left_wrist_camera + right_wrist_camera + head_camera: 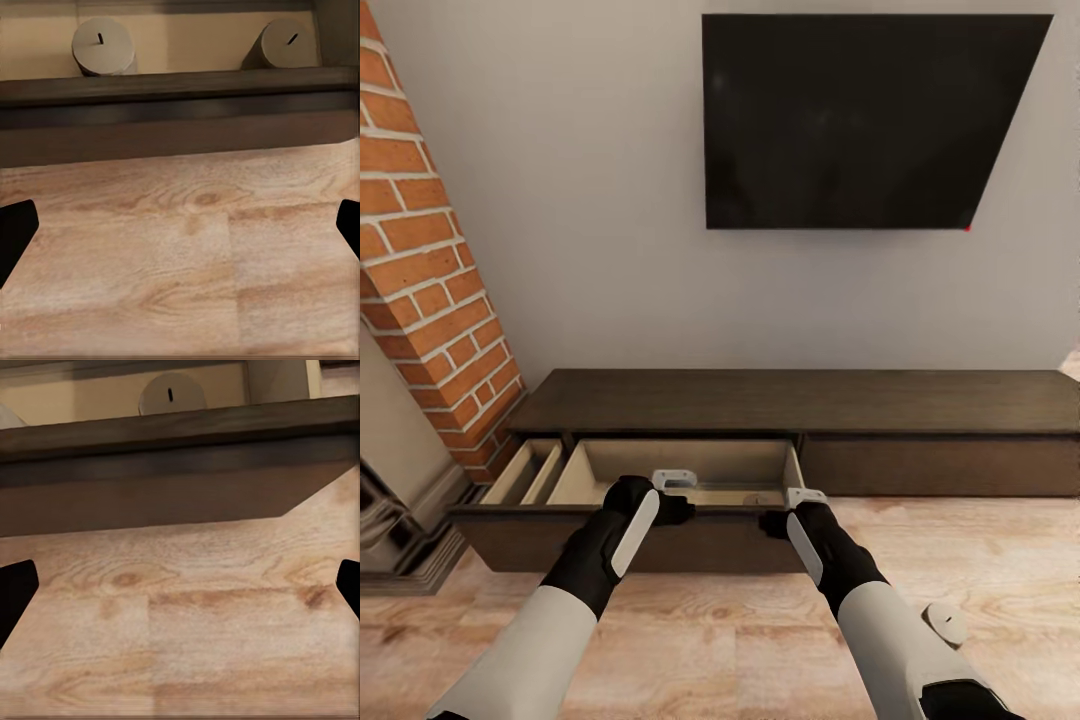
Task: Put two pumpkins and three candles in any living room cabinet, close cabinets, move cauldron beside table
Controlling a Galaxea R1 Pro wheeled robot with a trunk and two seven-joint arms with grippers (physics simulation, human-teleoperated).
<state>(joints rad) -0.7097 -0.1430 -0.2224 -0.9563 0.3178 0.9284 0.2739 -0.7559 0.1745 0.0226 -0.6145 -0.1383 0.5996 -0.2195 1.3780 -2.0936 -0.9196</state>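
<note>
1. Nearest, head view: the left gripper [672,490] and the right gripper [800,500] hang over the front edge of the pulled-out drawer [660,545]. Both wrist views show dark fingertips [15,232] at the two sides of the picture with bare wood floor [187,255] between them, so the jaws of each stand wide apart and hold nothing. Contact with the drawer front cannot be told.

2. Step in hand, as a judgement: closing this drawer. It should go best with both grippers set flat against the front panel, at like height, pushing squarely toward the wall so the drawer does not skew on its runners. Open jaws should stay clear of the rim so nothing catches as the front meets the frame.

3. Beyond the front panel, left wrist view: two candles [103,46] stand upright and well apart on the pale drawer bottom. The right wrist view shows one candle top [172,394] behind the same dark rim. Whether it is a third candle cannot be told. A slow push should keep them from tipping.

4. Farther: the cabinet [920,400] runs low along the wall, its right-hand front closed. A narrower compartment [525,470] at the left is part of the same open drawer and would shut with it.

5. Farthest: a brick fireplace [430,300] at left, and a dark screen [860,120] on the wall above.
</note>
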